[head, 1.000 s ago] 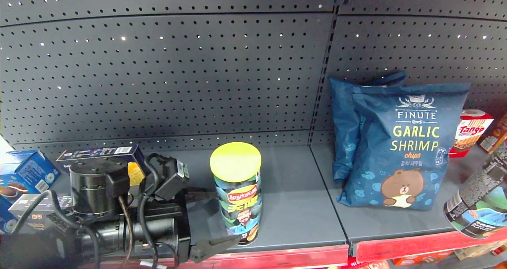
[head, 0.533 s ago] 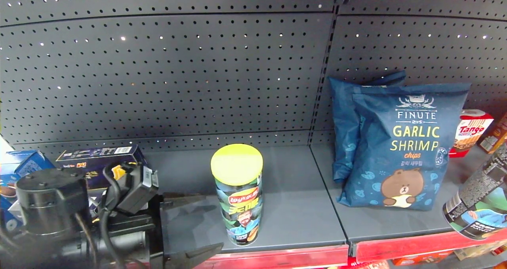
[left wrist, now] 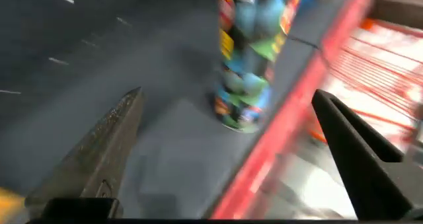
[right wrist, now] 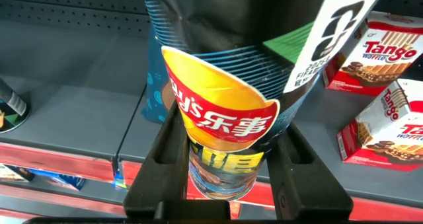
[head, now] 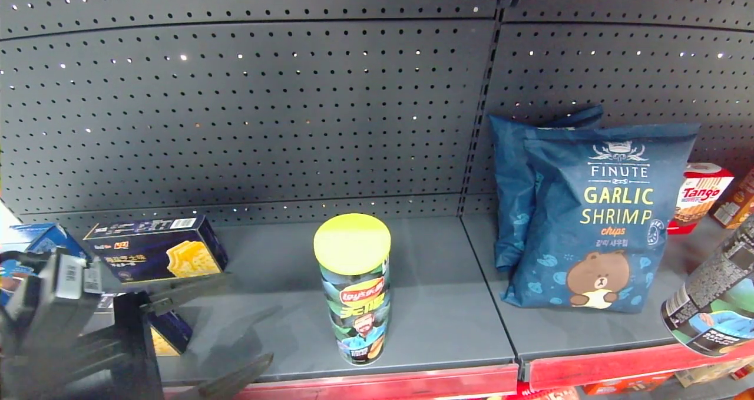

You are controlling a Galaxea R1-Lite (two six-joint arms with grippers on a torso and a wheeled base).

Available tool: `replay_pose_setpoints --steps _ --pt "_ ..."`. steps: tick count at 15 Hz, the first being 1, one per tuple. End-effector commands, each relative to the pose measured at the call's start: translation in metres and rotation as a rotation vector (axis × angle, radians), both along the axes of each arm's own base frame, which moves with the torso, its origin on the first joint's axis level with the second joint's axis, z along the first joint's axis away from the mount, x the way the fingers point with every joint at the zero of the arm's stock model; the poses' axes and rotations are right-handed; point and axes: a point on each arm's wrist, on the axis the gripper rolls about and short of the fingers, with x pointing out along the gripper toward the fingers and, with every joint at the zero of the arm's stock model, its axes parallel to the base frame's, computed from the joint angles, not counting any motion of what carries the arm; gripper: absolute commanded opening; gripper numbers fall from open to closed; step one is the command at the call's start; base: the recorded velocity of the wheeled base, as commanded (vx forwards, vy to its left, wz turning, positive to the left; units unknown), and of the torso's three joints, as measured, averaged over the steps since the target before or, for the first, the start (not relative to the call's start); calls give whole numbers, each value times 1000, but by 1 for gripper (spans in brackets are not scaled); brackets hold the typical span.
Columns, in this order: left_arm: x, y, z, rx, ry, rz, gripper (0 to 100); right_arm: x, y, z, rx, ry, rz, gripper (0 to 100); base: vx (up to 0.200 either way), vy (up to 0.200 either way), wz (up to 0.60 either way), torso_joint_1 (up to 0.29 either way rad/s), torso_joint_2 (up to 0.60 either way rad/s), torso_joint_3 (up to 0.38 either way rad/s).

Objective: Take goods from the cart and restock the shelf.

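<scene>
We see one printed chip can with yellow-green lid (head: 353,291) upright near the front edge of the grey shelf (head: 436,306); a second can (head: 713,306), tilted, sits clamped in our right tool (right wrist: 231,154) at that edge's right end.

Blue chip bags (head: 595,223) against pegboard panel (head: 265,111); wafer boxes (right wrist: 386,52) just beside; cookie boxes (head: 156,250) leftward.

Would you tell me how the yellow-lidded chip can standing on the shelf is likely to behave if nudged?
The chip can is tall and narrow and stands upright near the front of the shelf, so it would probably tip easily. Being round, it would likely roll once down. Its walls look stiff.
</scene>
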Motion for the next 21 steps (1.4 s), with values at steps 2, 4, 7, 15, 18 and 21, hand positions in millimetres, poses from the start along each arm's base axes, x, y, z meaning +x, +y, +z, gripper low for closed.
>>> replay_pose_setpoints --steps 2,4,7,15,18,21 --pt "-37 15 25 -54 -209 220 100 -2 -1 1 2 -8 -5 0 0 0 0 0 0 0" --pt "-57 23 26 -85 -243 361 100 -4 -2 1 5 -19 -8 0 0 0 0 0 0 0" --pt "-89 33 26 -166 -275 449 100 -8 -3 1 10 -30 -13 0 0 0 0 0 0 0" --pt "-161 55 -27 -155 -249 674 100 -18 -6 -1 20 -58 -19 0 0 0 0 0 0 0" --pt "-156 55 -44 -82 -221 705 100 -20 -7 -16 11 -30 -25 0 0 0 0 0 0 0" --pt "-150 54 -68 23 -165 718 100 -30 -10 -35 6 -15 -33 0 0 0 0 0 0 0"
